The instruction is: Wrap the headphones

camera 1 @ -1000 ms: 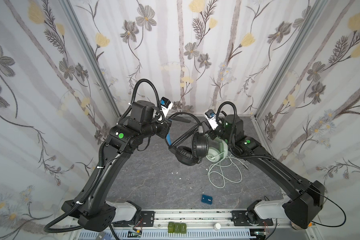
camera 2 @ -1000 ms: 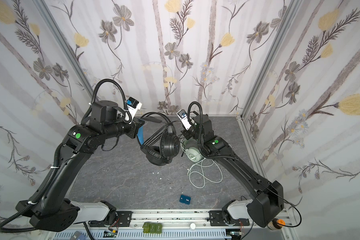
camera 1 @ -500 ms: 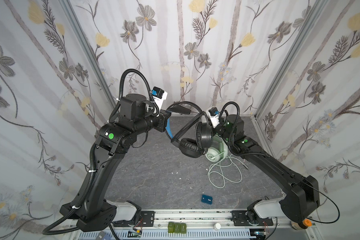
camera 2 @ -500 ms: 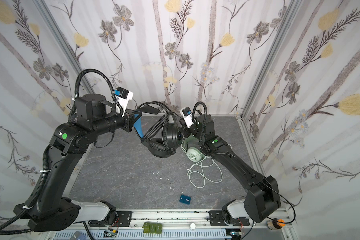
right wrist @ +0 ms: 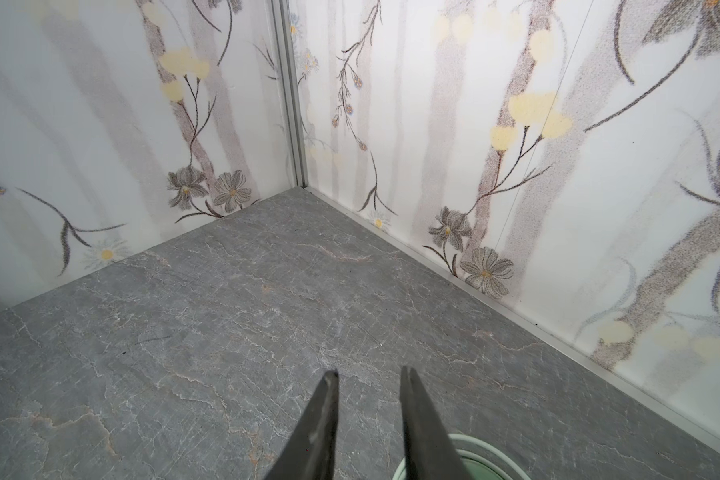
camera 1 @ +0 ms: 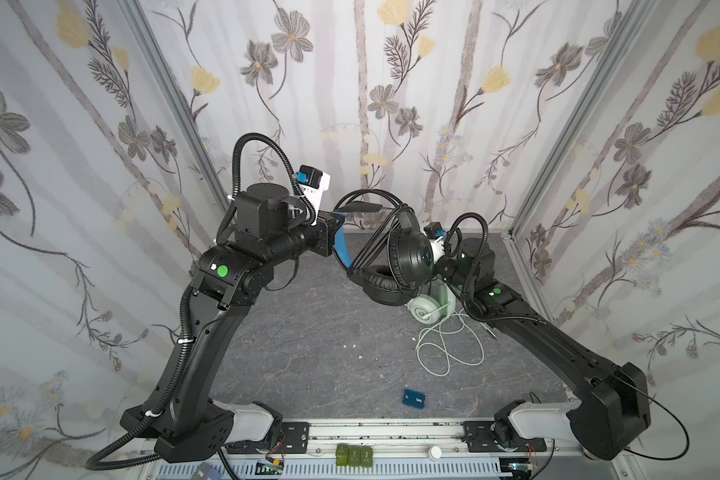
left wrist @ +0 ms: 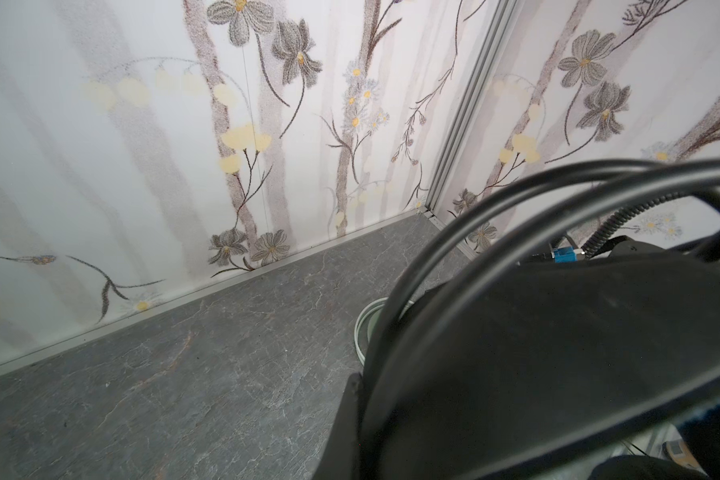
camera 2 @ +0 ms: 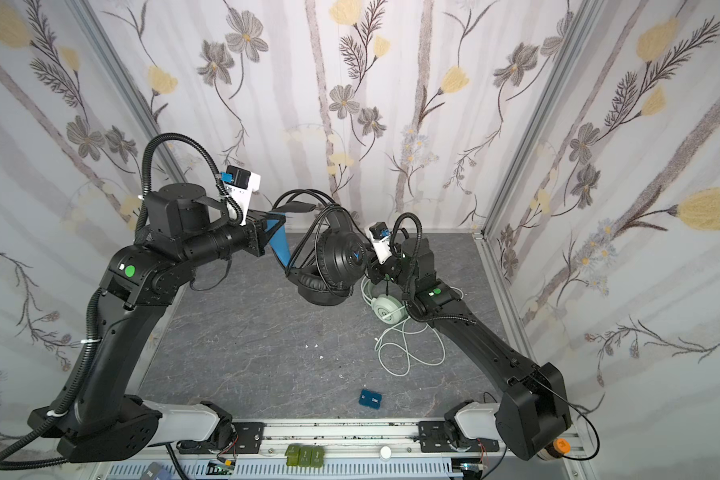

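Aloft: the black corded over-ear headset (camera 1: 410,255); right jaws freshly parted.

The left gripper (camera 1: 336,232) pinches its blue inner band, holding it clear of the grey stone-look table (camera 1: 308,340). Its length slopes down toward the nearer right gripper (right wrist: 368,372), whose jaws stand spread and empty over the mint-green headset (camera 1: 426,309). Since a second ago the left arm has lifted and drawn back.

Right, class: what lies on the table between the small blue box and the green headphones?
The green headphones' pale cable in loose loops, then bare table up to the box; both top views show it.
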`<state>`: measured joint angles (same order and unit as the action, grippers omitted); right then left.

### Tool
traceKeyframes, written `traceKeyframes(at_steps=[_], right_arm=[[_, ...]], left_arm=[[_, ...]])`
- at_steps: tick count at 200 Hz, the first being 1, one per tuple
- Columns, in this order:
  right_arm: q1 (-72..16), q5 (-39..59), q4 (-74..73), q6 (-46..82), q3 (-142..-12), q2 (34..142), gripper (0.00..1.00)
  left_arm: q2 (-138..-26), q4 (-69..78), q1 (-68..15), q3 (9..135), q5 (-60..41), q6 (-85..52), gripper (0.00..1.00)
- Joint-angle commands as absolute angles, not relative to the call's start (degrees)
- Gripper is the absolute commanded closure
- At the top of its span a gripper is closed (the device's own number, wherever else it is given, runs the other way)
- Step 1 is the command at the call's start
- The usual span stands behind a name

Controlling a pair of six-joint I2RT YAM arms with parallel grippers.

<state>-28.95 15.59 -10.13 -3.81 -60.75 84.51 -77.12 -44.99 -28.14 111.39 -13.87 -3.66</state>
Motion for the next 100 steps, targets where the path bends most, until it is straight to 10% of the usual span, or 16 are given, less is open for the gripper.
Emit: traceKeyframes(at_steps=[1,100], right_arm=[[-28.81,16.69,-13.51,-1.43,-58.84,83.64,0.73],[-28.67,18.99,-15.37,0.91,-53.58,85.08,0.67]], left_arm=[[-76.82,-38.19,-27.21,111.91,-15.73,-8.34,1.0],[-76.47,-35.6,-25.32,112.95,-17.14,-11.8,1.0]])
